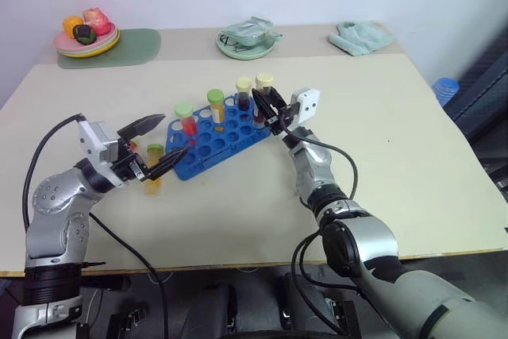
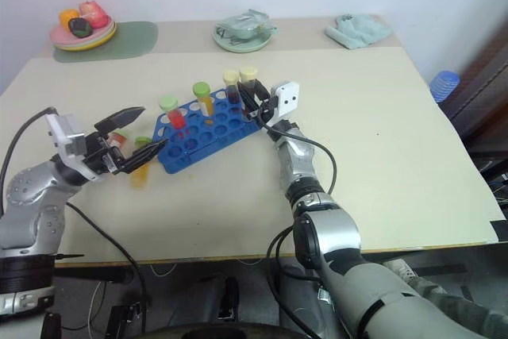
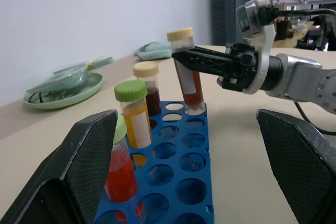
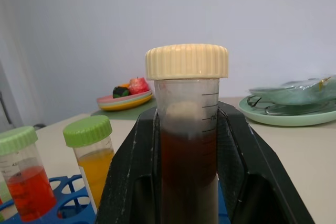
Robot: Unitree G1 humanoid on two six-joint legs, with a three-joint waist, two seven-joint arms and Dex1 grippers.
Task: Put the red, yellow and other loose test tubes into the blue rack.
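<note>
Blue rack (image 1: 221, 136) sits mid-table; right tool (image 1: 266, 109) is clamped on a cream-capped brown tube (image 1: 263, 97), its base just above the rack's 2 o'clock corner, tilted. Straighten it, press down, then release. Left tool (image 1: 155, 147) gapes empty at the rack's 8 o'clock end, near a loose yellow tube (image 1: 153, 168) standing on the table.
</note>
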